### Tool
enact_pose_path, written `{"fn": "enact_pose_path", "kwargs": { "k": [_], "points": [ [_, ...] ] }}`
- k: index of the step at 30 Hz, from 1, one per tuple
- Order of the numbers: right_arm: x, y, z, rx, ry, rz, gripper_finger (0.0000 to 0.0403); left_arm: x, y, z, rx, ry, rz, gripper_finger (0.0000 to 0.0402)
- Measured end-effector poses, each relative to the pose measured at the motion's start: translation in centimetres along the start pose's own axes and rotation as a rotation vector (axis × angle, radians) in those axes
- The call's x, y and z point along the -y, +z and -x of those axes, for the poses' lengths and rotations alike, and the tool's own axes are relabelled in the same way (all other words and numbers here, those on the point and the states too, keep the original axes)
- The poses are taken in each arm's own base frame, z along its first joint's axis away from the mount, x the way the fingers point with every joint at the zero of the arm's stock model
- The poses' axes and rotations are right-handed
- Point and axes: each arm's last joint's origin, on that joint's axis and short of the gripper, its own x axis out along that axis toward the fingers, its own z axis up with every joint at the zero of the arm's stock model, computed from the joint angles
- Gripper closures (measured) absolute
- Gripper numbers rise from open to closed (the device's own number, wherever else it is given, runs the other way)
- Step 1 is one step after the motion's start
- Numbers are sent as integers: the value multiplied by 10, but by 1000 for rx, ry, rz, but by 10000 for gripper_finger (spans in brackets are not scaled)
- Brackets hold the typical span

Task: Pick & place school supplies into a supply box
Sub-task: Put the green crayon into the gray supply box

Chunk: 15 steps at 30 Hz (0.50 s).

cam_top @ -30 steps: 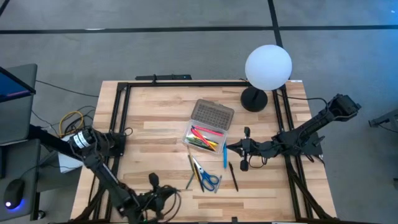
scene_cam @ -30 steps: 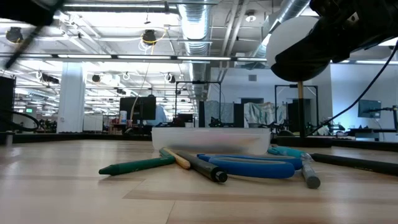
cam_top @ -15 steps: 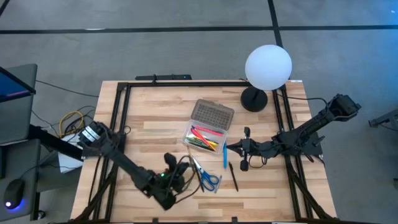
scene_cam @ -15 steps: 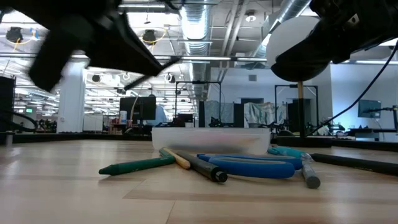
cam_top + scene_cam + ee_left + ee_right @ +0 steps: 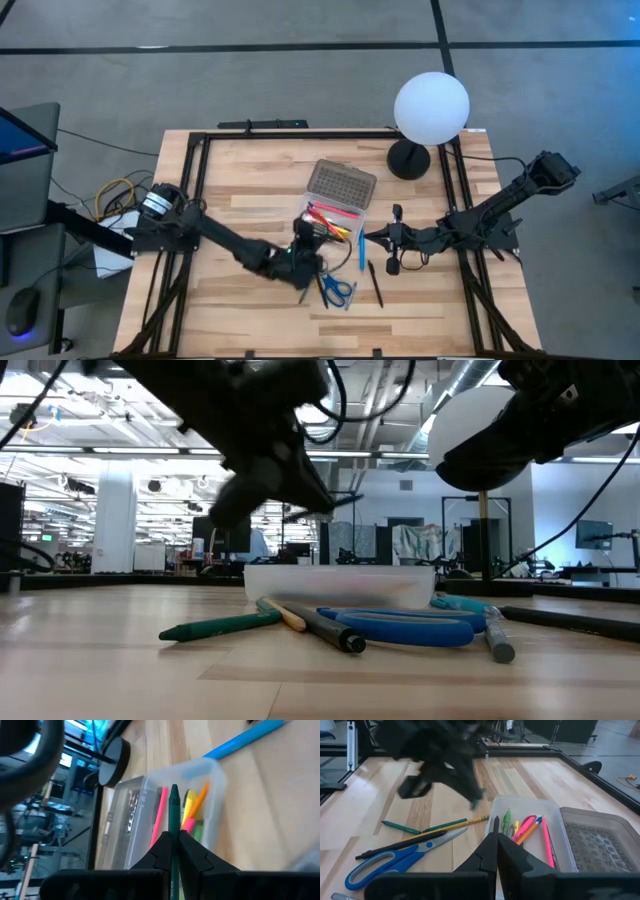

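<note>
1. High view — the left end effector [image 5: 305, 252] hangs over the bench [image 5: 240, 215] at the near corner of the supply box [image 5: 328, 222]. From the end effector the open tray lies toward about 1 o'clock, its long axis running roughly from 10 to 4 o'clock. The right end effector [image 5: 372, 237] waits at the box's 3 o'clock side, a little apart, so the left arm is the nearer one. Scissors [image 5: 334, 288], a blue pen [image 5: 361, 250] and a black pen [image 5: 376, 284] lie loose on the bench at the box's 6 o'clock side.

2. Low view — a dark arm blurs above the clear box wall [image 5: 340, 584]. A green pencil [image 5: 218, 626] and the scissors' blue handles [image 5: 410, 628] lie in front of it.

3. Left wrist view — the end effector [image 5: 173, 839] is clenched on a green pencil [image 5: 173, 807], whose tip points straight at the tray [image 5: 212, 805]. Pink, yellow and orange pens already lie inside, roughly in line with the held pencil. My judgement: little turning is needed before release.

4. Right wrist view — the right end effector [image 5: 496, 851] is closed on nothing — its tips sit just short of the box [image 5: 520, 827].
</note>
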Motion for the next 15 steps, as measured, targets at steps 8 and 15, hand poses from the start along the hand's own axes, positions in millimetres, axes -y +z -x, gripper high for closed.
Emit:
{"fn": "enact_pose_path", "kwargs": {
  "k": [8, 15],
  "points": [
    [0, -3, 0, -25, -4, -1, 403, -29, -14, -36, -40, -75, -1, 401],
    [0, -3, 0, -27, -4, 0, 403, -48, -26, -57, -58, -150, 115, 373]
  ]
}}
